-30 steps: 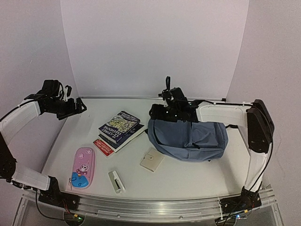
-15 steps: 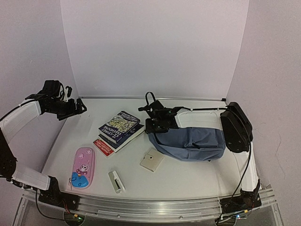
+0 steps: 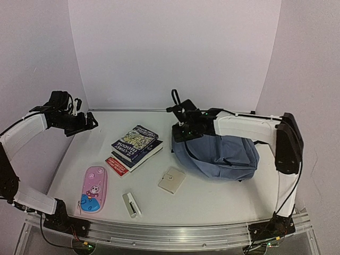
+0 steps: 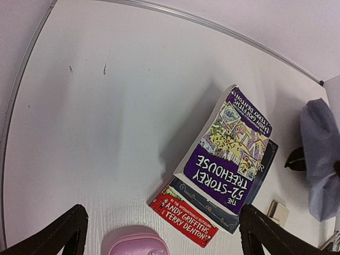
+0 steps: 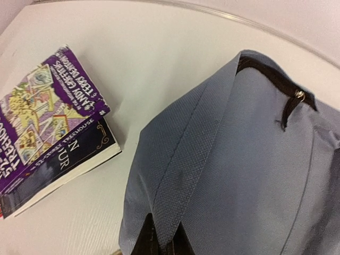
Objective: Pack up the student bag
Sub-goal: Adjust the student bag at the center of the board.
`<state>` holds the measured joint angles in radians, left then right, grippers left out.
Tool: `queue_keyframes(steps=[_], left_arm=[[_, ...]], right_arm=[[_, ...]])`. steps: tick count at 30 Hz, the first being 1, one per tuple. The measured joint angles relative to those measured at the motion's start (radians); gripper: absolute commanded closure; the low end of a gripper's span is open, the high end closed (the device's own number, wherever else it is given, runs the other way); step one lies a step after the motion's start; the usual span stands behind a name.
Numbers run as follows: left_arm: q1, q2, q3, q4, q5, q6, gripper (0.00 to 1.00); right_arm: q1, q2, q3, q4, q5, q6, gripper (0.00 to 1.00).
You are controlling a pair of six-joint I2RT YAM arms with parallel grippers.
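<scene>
– Currently, which step is in hand?
– The student bag (image 3: 223, 154) is being gripped for opening. It is laid on its side immediately right of the book stack (image 3: 135, 146) (52-Storey Treehouse (image 4: 228, 151) uppermost). A fold of bag fabric, at the edge nearest the stack, is pinched in the fully closed right gripper (image 3: 182, 134).
– And the left gripper (image 3: 91, 120)?
– It is held spread wide, with nothing in it, well to the left of the stack.
– What is called for next?
– By judgement, the fold is to be lifted so that the zip can be reached. Whether the zip is undone cannot be told.
</scene>
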<state>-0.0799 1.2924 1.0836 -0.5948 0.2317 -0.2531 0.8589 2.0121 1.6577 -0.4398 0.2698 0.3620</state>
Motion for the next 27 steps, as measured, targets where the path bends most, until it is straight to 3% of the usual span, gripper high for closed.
queue_keyframes(steps=[7, 13, 14, 18, 20, 23, 27], left_arm=[[-0.001, 0.000, 0.000, 0.000, 0.005, 0.003, 0.00], [-0.033, 0.000, 0.000, 0.000, 0.028, -0.003, 0.00], [-0.040, 0.000, 0.000, 0.000, 0.037, -0.015, 0.00], [-0.086, -0.005, -0.002, 0.006, 0.063, -0.097, 0.00], [-0.143, -0.018, -0.015, 0.030, 0.064, -0.154, 0.00], [-0.258, -0.033, -0.040, 0.070, 0.060, -0.250, 0.00], [-0.436, -0.027, -0.074, 0.142, 0.021, -0.387, 0.00]], right_arm=[[0.004, -0.294, -0.049, -0.111, -0.066, -0.109, 1.00], [0.084, -0.390, -0.179, -0.121, -0.205, -0.108, 0.98], [0.103, -0.392, -0.213, -0.117, -0.231, -0.101, 0.94], [0.174, -0.393, -0.349, -0.081, -0.347, -0.046, 0.36], [0.192, -0.393, -0.378, -0.061, -0.397, -0.012, 0.20], [0.200, -0.395, -0.379, -0.018, -0.411, 0.038, 0.10], [0.196, -0.417, -0.377, 0.025, -0.308, 0.097, 0.14]])
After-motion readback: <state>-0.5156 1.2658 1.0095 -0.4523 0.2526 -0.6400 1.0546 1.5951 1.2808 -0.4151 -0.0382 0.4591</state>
